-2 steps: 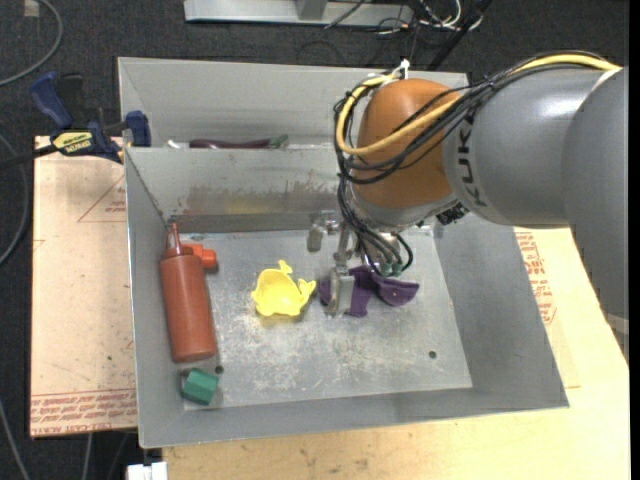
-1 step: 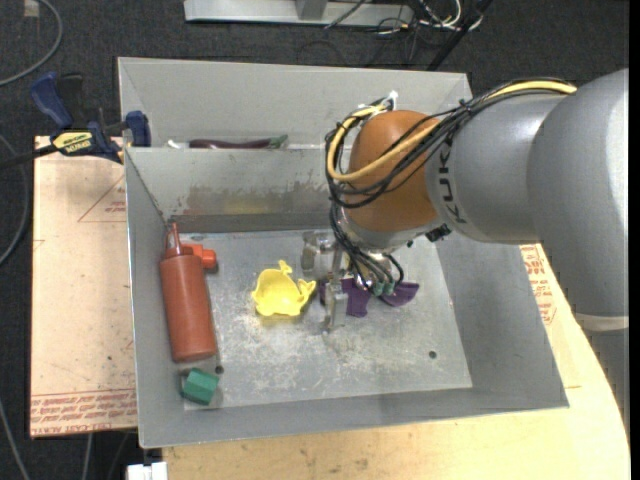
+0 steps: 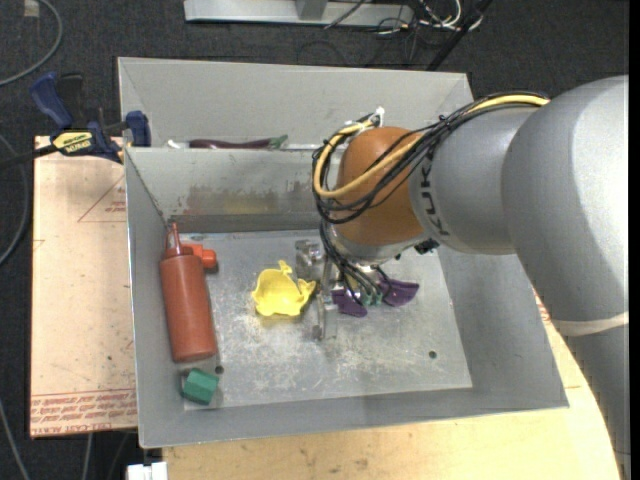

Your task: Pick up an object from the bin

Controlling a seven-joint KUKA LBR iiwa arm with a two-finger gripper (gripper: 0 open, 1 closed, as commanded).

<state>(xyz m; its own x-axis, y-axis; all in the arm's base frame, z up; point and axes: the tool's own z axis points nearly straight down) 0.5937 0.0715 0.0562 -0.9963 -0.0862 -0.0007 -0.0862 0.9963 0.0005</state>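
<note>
Two bits by tool (image 3: 322,310): crumpled yellow lump (image 3: 279,294), purple plastic pcs (image 3: 372,294)

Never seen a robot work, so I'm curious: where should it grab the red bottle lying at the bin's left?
Probably from straight above, across the middle of the red bottle, closing on its two long sides. It lies flat and is narrow that way; its thin nozzle end, beside a small orange piece, looks harder to hold.

Dark grey carpeted floor (image 3: 70,78) is seen around the setup. A flat grey metal stand base (image 3: 290,8) is set at top centre. Tangled cables (image 3: 450,3) are piled top right; a thin grey cable (image 3: 22,10) is looped top left.
</note>
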